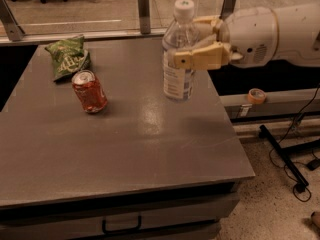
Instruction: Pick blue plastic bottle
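Observation:
The blue plastic bottle (pixel 179 54) is tall and clear with a white cap and a white label. It stands upright over the right middle of the grey table (pixel 125 149), its base looking slightly off the surface. My gripper (pixel 192 43) reaches in from the right. Its tan fingers (pixel 200 58) are shut on the bottle's upper body, one in front and one behind.
A red soda can (pixel 89 91) leans on the table left of the bottle. A green snack bag (pixel 67 56) lies at the back left. A roll of tape (pixel 256 95) sits on a ledge to the right. Cables and a stand base lie on the floor at right.

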Action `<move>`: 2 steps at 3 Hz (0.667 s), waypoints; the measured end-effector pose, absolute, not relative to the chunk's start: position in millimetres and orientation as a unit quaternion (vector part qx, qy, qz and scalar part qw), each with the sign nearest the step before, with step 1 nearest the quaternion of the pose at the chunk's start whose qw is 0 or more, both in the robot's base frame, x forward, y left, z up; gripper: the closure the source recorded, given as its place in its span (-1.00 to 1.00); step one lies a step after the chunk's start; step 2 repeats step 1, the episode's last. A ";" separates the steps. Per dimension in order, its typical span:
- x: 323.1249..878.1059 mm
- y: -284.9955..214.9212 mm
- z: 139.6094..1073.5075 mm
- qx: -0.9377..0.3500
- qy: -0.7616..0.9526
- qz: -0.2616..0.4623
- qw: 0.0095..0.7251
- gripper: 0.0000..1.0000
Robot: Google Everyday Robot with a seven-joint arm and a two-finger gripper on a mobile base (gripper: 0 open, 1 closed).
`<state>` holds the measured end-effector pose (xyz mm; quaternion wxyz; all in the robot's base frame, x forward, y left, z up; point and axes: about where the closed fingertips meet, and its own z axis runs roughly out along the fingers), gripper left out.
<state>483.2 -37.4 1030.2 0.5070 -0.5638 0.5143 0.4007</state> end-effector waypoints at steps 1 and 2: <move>484.1 -37.5 1041.4 -0.563 0.513 0.400 0.510 1.00; 484.1 -37.5 1041.4 -0.563 0.513 0.400 0.510 1.00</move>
